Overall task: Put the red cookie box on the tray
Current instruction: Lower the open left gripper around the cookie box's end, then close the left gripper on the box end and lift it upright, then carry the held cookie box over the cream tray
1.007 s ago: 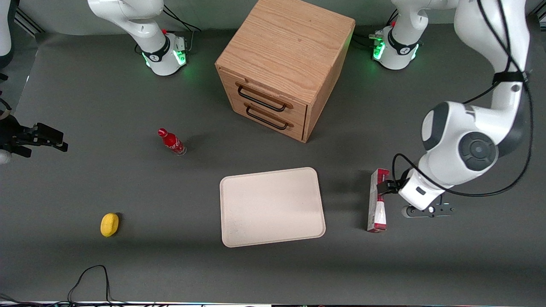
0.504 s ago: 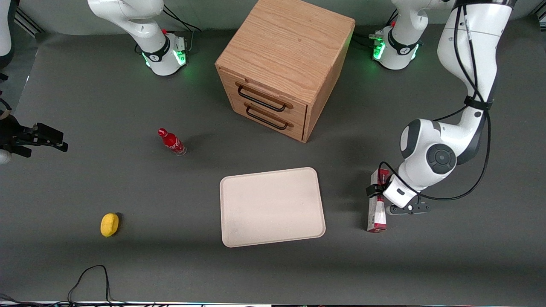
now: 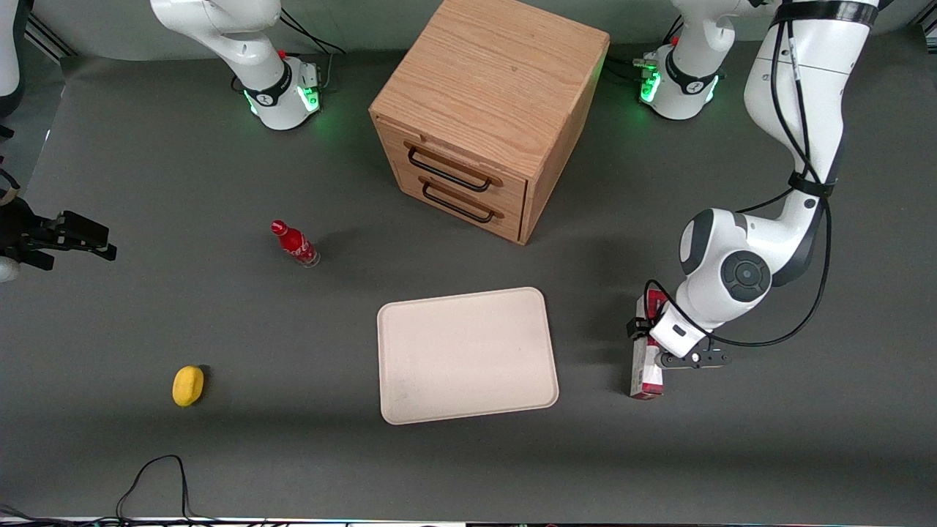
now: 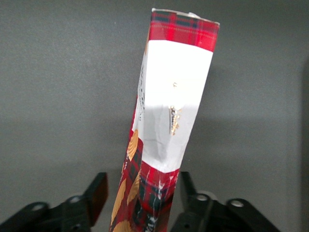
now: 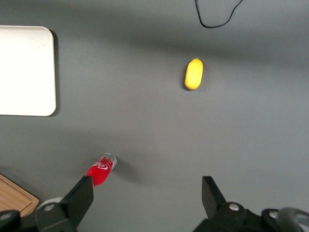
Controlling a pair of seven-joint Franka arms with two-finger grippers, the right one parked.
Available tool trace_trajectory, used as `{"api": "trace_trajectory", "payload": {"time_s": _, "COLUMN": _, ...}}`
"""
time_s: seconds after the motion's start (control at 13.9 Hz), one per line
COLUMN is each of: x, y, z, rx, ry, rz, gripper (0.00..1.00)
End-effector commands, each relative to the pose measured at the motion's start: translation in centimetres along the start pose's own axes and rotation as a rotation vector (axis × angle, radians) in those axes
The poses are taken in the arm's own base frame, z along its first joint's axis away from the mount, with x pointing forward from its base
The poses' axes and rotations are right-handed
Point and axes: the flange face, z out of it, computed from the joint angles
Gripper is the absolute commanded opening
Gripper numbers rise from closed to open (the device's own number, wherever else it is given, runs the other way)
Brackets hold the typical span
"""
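The tray lies flat on the dark table with nothing on it, nearer the front camera than the wooden drawer cabinet, whose two drawers are both closed. A small red bottle stands upright toward the parked arm's end of the table, well apart from the tray, and a yellow lemon-like object lies nearer the camera than the bottle, also well apart from the tray. A black cable loops along the table's near edge. The table between the tray and the red cookie box carries no other object. The box lies on the table toward the working arm's end, near the tray's short side but not touching it, its long axis running roughly parallel to that side. The hand is down over the box, its fingers apart, one on each side of the carton's width; one finger stands visibly off the box, so it is not clamped.
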Motion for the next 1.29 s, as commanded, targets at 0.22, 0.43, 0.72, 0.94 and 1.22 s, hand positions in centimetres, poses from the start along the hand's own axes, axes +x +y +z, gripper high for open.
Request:
{"api": "trace_trajectory", "payload": {"time_s": 0.22, "x": -0.1, "y": 0.5, "z": -0.5, "rx": 0.012, "ry": 0.019, "rz": 0.028, "gripper": 0.0}}
{"api": "trace_trajectory", "payload": {"time_s": 0.43, "x": 0.2, "y": 0.3, "z": -3.6, "rx": 0.018, "ry": 0.037, "rz": 0.028, "gripper": 0.0}}
{"api": "trace_trajectory", "payload": {"time_s": 0.72, "x": -0.6, "y": -0.5, "z": -13.3, "rx": 0.076, "ry": 0.031, "rz": 0.053, "gripper": 0.0}}
{"api": "trace_trajectory", "payload": {"time_s": 0.94, "x": -1.7, "y": -0.5, "z": -22.6, "rx": 0.094, "ry": 0.041, "rz": 0.102, "gripper": 0.0}}
{"api": "trace_trajectory", "payload": {"time_s": 1.22, "x": -1.7, "y": -0.5, "z": -33.0, "rx": 0.098, "ry": -0.002, "rz": 0.153, "gripper": 0.0}}
